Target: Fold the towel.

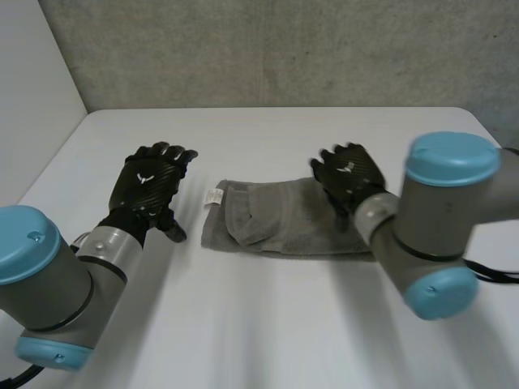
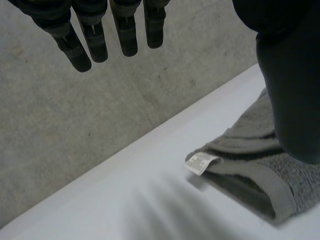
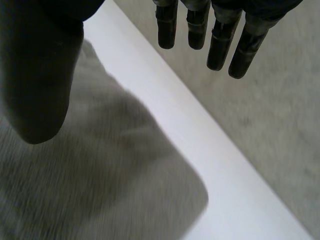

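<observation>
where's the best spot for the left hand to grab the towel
Probably the short end by the white label, approached from the side of the left hand. That end of the towel lies flat, layered edges facing the open hand, so fingers could pinch all layers together.

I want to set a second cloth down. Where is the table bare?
Bare: the table strip between towel and back wall, and the stretch on the robot's side of the towel. Crowded: around the towel's ends, where the left hand and right hand are.

Right robot hand [image 3: 35, 75], fingers [image 3: 220, 45] straight, over grey towel [image 3: 100, 175] on white table [image 3: 235, 200].
</observation>
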You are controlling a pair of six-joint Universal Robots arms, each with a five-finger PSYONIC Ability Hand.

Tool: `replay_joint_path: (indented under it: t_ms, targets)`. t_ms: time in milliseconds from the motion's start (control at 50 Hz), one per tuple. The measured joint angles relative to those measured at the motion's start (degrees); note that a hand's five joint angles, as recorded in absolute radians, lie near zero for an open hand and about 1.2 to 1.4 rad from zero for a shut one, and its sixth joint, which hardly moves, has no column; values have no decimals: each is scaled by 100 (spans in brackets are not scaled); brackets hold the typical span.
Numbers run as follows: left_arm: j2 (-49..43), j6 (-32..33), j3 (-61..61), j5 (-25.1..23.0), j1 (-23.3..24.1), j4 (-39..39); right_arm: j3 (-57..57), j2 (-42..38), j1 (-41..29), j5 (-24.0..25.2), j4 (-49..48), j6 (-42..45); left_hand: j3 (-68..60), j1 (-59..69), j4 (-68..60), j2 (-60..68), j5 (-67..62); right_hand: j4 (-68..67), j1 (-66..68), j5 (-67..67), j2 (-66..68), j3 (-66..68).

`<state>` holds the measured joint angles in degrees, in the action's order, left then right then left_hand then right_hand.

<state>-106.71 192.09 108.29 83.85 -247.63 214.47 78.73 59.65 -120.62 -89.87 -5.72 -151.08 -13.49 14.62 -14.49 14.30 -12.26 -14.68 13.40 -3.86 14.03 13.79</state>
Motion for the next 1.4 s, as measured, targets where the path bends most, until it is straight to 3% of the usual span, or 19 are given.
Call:
replay_joint_path:
  t_ms: [180,240,280,340,380,620,740,840,1020,1080,1120,1200,1300,1400]
  targets:
    - [-113,8,-292,9,300,-2,1311,334,788,429,-249,-53,0,0,0,0,0,-383,520,-499,449,462]
    - [-201,11,-416,14,449,-2,1516,276,969,571,-371,-33,0,0,0,0,0,-1709,1789,-1879,1782,1784]
    - [-289,12,-528,27,580,-9,1581,202,1055,613,-435,-15,0,0,0,0,0,-3595,3813,-3743,3743,3689]
    - [-386,23,-663,54,749,-33,1586,137,1105,575,-476,18,0,0,0,0,0,-5665,5793,-5785,5806,5786]
    - [-428,41,-731,71,842,-50,1567,142,1115,506,-478,69,0,0,0,0,0,-6155,6076,-6196,6002,6184]
    - [-374,356,-757,101,999,-58,1104,562,977,-63,-363,1404,0,0,0,0,0,-6216,6121,-6220,6002,6226]
    - [-248,387,-787,124,888,-53,364,461,304,-61,-258,1912,0,-1,0,0,0,-6216,6127,-6221,6042,6232]
    - [-10,356,-842,266,684,-46,-419,1,-505,224,-184,2065,0,-5,0,0,8,-6216,6128,-6221,6058,6257]
    - [347,81,-1089,824,251,-22,-1288,-1174,-1543,1385,-159,2493,1,-7,0,0,20,-6216,6153,-6221,6088,6258]
    - [361,-54,-1153,907,179,-39,-1439,-1425,-1650,1375,-166,2543,1,-8,0,0,20,-5529,5620,-5617,5541,5620]
    - [354,-128,-1181,929,156,-52,-1503,-1514,-1675,1192,-175,2522,1,-8,0,0,20,-4389,4362,-4409,4262,4482]
    - [295,-206,-1198,921,176,-70,-1491,-1401,-1642,484,-201,2266,1,-8,0,0,20,-597,614,-440,470,694]
    - [86,-212,-1232,888,370,-74,-1114,-798,-1498,-119,-226,1453,1,-9,0,0,20,29,0,53,-2,-5]
    - [-226,-204,-1361,887,728,-80,-621,-189,-1199,-298,-193,383,1,-9,0,0,20,29,-2,53,-2,-5]
